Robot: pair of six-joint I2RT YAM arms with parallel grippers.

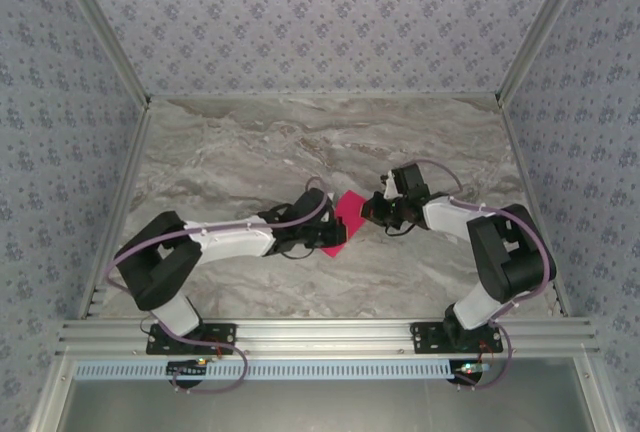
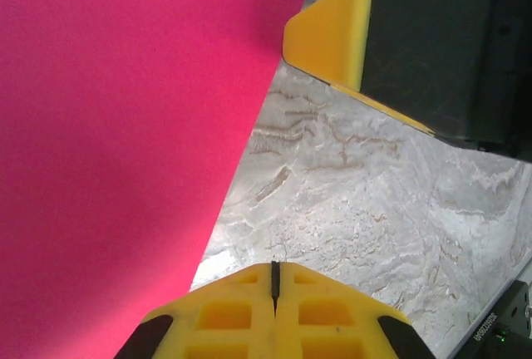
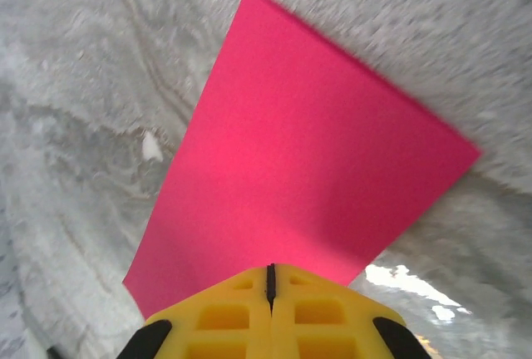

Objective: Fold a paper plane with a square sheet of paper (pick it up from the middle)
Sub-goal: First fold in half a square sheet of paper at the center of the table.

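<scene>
The bench (image 1: 240, 152) carries the paper (image 1: 345, 220) at its middle, between the arms. The left tool (image 2: 273, 269) is closed on nothing, just beside the paper. The right tool (image 3: 269, 272) is closed at its near edge; pinching or pressing, I cannot tell. This looks like an early fold. Next, one tool should pin the paper while the other creases.

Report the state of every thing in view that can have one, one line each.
square sheet of paper: no crease visible, between the two grippers; lifted or flat cannot be told.
left gripper: shut, nothing seen between its fingers, sheet beside it.
right gripper: shut, fingertips over the sheet's near part; a pinch cannot be confirmed.
</scene>
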